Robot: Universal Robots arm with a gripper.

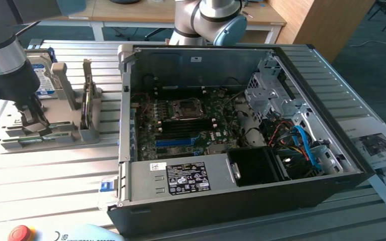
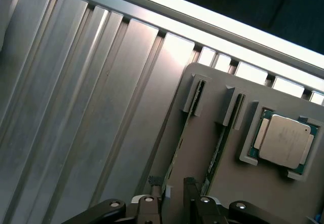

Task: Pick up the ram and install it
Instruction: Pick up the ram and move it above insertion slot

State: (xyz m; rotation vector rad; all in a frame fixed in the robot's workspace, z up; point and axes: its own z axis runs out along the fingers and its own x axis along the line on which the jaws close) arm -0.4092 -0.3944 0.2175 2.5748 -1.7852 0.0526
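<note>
While the robot arm [image 1: 5, 60] reaches in at ten o'clock in the exterior view, the parts are listed from largest to smallest.

Slatted aluminium table [image 1: 45, 175]: carries everything shown.

Computer case [image 1: 247, 206]: black, lying with its side open, and filling the exterior view from the centre out to three o'clock. The motherboard [image 1: 179, 125] lies exposed inside. A grey power supply [image 1: 179, 175] with a black label sits at the board's six o'clock.

Grey parts holder [image 1: 62, 131]: rests on the table at the case's nine o'clock, just beside it.

Hard drive [image 1: 44, 80]: silver with a blue label, standing upright at the holder's twelve o'clock end.

Gripper [image 1: 33, 123]: low over the holder's nine o'clock side. In the wrist view the gripper [image 2: 172, 188] is released, with one finger on either side of a slotted stick and a gap between them.

Ram [image 2: 178, 148]: a thin green stick seated on edge in the holder [image 2: 202, 148], running between the parted fingers and not clamped. A second stick [image 2: 223, 138] stands in the neighbouring slot, parallel and just beside it.

Processor [image 2: 283, 143]: a silver-capped chip lying flat in a square recess of the holder, beyond the second stick from the ram.
</note>
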